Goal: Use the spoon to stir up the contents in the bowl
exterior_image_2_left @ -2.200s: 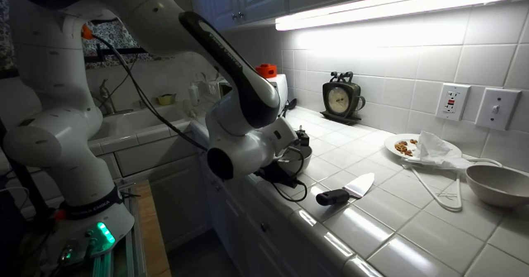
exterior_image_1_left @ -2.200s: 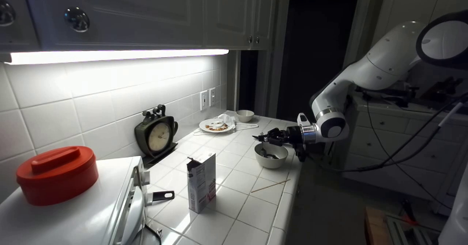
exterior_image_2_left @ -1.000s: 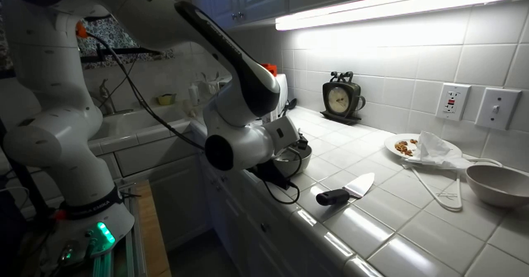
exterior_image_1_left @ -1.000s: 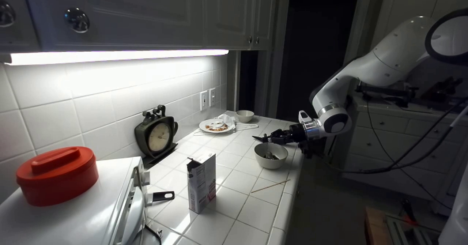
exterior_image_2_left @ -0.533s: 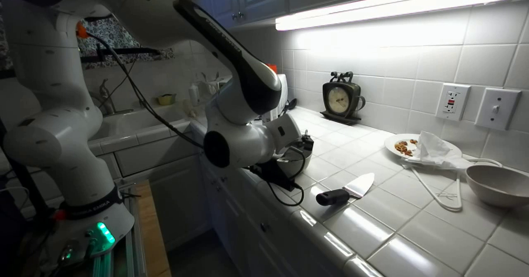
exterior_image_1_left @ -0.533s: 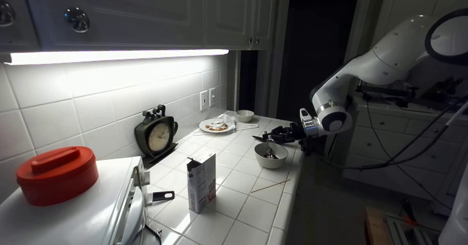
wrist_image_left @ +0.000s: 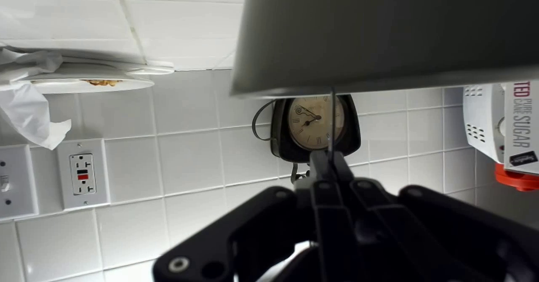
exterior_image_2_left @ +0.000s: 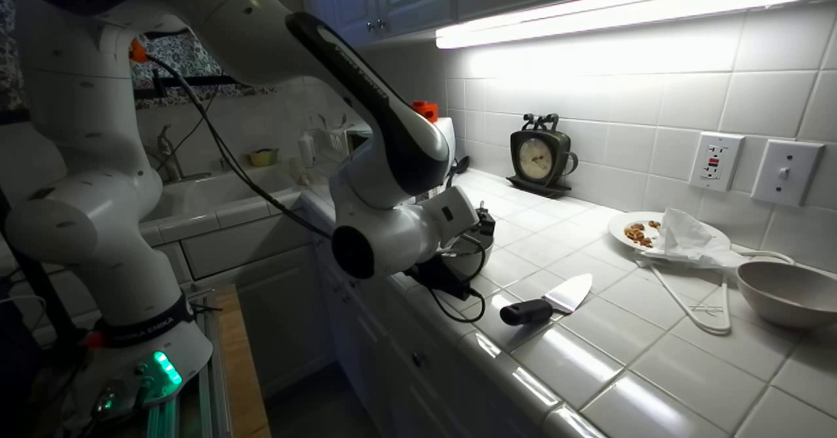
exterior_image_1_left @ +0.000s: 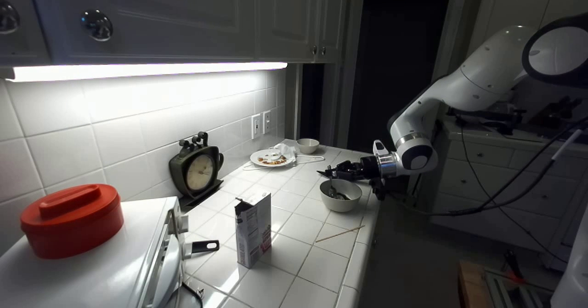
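Gripper (wrist_image_left: pixel 332 159), roughly level at the end of the white arm (exterior_image_1_left: pixel 452 87), with both fingers closed on the thin grey handle of the spoon (wrist_image_left: pixel 332 126), itself nearly upright in an exterior view, with lower end inside the pale round bowl (exterior_image_1_left: pixel 341 206); in the wrist view, only the length between fingertips and bowl rim visible. In the bowl, dark contents (exterior_image_1_left: pixel 341 196), too small and shadowed to identify. Beneath, the white tiled countertop (exterior_image_1_left: pixel 294 230), with the bowl near its front edge. Near the bowl, a thin wooden stick (exterior_image_1_left: pixel 340 234) lying flat. Farther along, an upright carton (exterior_image_1_left: pixel 253 230) with "PURE CANE SUGAR" legible in the wrist view, then a white appliance (exterior_image_1_left: pixel 142 216) topped by a red lidded container (exterior_image_1_left: pixel 71 220). On the opposite side of the bowl, a pie server (exterior_image_2_left: pixel 569 294) lying flat, with black handle and metal blade. Farther off, a white plate (exterior_image_2_left: pixel 616 230) with brown food pieces (exterior_image_2_left: pixel 636 233) and crumpled paper (exterior_image_2_left: pixel 693 238) partly across it; near it, a second bowl (exterior_image_2_left: pixel 785 301). Against the tiled wall (exterior_image_1_left: pixel 119 147), in both exterior views, a dark-framed clock (exterior_image_1_left: pixel 197 172), directly behind the spoon handle in the wrist view.
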Robot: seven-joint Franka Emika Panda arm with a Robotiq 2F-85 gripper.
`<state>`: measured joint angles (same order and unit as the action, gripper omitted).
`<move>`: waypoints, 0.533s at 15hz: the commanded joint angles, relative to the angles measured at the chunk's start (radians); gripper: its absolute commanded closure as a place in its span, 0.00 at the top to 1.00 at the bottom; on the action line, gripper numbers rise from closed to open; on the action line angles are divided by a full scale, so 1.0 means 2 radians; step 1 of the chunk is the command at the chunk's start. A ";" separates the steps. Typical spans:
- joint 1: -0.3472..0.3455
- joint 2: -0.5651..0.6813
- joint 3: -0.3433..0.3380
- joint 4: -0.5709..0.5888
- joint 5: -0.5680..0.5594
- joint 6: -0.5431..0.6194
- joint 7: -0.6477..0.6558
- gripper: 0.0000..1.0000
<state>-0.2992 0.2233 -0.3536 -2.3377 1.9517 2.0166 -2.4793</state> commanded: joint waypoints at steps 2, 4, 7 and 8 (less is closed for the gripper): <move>0.000 0.009 0.003 0.001 -0.007 -0.015 0.023 0.01; 0.001 0.006 0.002 0.000 -0.018 -0.010 0.039 0.01; 0.003 0.001 0.001 -0.001 -0.045 -0.003 0.076 0.01; 0.003 -0.002 0.000 -0.002 -0.057 -0.002 0.089 0.01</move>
<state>-0.2976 0.2283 -0.3518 -2.3371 1.9132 1.9911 -2.3848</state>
